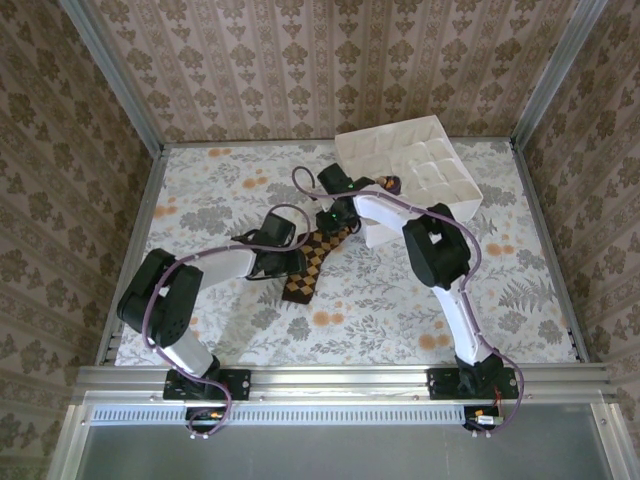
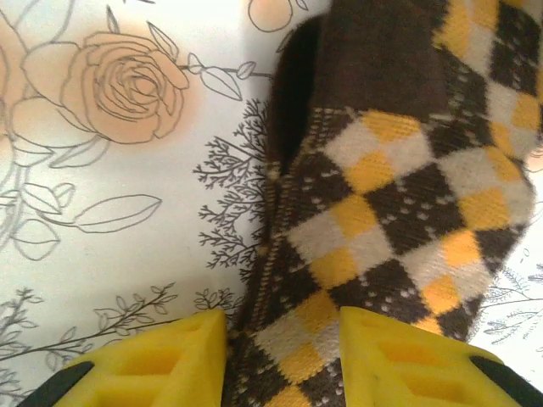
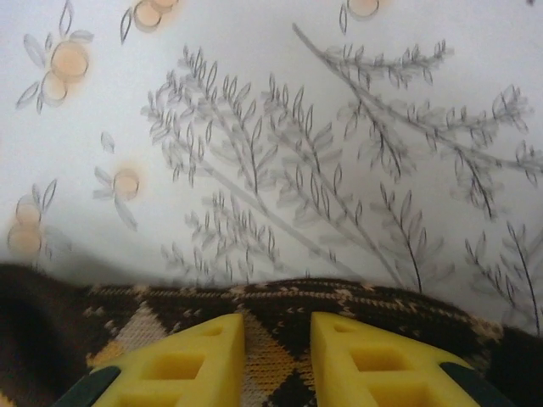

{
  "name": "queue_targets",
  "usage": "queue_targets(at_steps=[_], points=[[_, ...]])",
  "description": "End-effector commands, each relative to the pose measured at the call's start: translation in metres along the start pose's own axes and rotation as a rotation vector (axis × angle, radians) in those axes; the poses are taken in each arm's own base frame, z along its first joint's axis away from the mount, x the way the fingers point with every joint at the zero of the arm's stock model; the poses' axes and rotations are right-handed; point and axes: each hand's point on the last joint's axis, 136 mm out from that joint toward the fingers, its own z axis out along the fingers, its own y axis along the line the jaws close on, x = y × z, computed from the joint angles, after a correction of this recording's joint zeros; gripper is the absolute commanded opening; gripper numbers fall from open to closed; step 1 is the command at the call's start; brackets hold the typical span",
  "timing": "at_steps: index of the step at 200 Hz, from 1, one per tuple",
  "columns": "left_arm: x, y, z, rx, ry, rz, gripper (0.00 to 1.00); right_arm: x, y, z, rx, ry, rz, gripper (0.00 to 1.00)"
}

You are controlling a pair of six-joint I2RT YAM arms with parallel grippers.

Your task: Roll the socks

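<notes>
Left gripper (image 2: pixel 284 331) part-closed, brown sock (image 2: pixel 399 186) flat beneath its open fingers. Right gripper (image 3: pixel 277 335) narrower, open over the sock's far edge. Sock lies flat mid-table (image 1: pixel 400 300), just near of the white tray (image 1: pixel 400 150). Judged step: starting the roll; next, turn one end over. Both arms bent low, converging at centre.

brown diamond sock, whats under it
The floral tablecloth shows around the brown sock, which lies on it. Anything else beneath is covered by its fabric.
</notes>
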Motion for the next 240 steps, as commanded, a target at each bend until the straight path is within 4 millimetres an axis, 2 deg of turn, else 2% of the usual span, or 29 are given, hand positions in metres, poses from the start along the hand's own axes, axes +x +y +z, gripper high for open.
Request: queue_targets(at_steps=[1, 16, 24, 49, 92, 124, 142, 158, 200, 240], points=[[-0.015, 0.019, -0.021, -0.074, -0.012, -0.010, 0.40, -0.011, 0.025, -0.045, -0.071, -0.113, -0.118, 0.28], [-0.026, 0.028, -0.039, -0.049, -0.025, -0.010, 0.41, -0.010, 0.037, -0.069, -0.084, -0.187, -0.190, 0.30], [-0.035, 0.041, -0.050, -0.046, -0.043, -0.032, 0.41, -0.006, 0.047, -0.081, -0.087, -0.218, -0.251, 0.31], [-0.047, 0.064, -0.079, -0.040, -0.093, -0.028, 0.41, 0.025, 0.081, -0.099, -0.040, -0.211, -0.498, 0.36], [-0.037, 0.097, -0.097, -0.035, -0.098, -0.069, 0.41, 0.077, 0.142, -0.091, -0.040, -0.063, -0.711, 0.53], [-0.027, 0.108, -0.099, -0.029, -0.100, -0.089, 0.41, 0.107, 0.174, -0.072, -0.068, 0.007, -0.815, 0.58], [-0.023, 0.111, -0.098, -0.030, -0.094, -0.086, 0.41, 0.121, 0.178, -0.058, -0.070, 0.055, -0.834, 0.58], [-0.021, 0.113, -0.096, -0.027, -0.089, -0.083, 0.41, 0.125, 0.175, -0.048, -0.047, 0.079, -0.847, 0.59], [-0.017, 0.115, -0.091, -0.017, -0.072, -0.081, 0.41, 0.111, 0.163, -0.031, 0.064, 0.063, -0.877, 0.59], [-0.016, 0.117, -0.089, -0.014, -0.069, -0.069, 0.41, 0.121, 0.164, -0.012, 0.039, 0.124, -0.903, 0.61]])
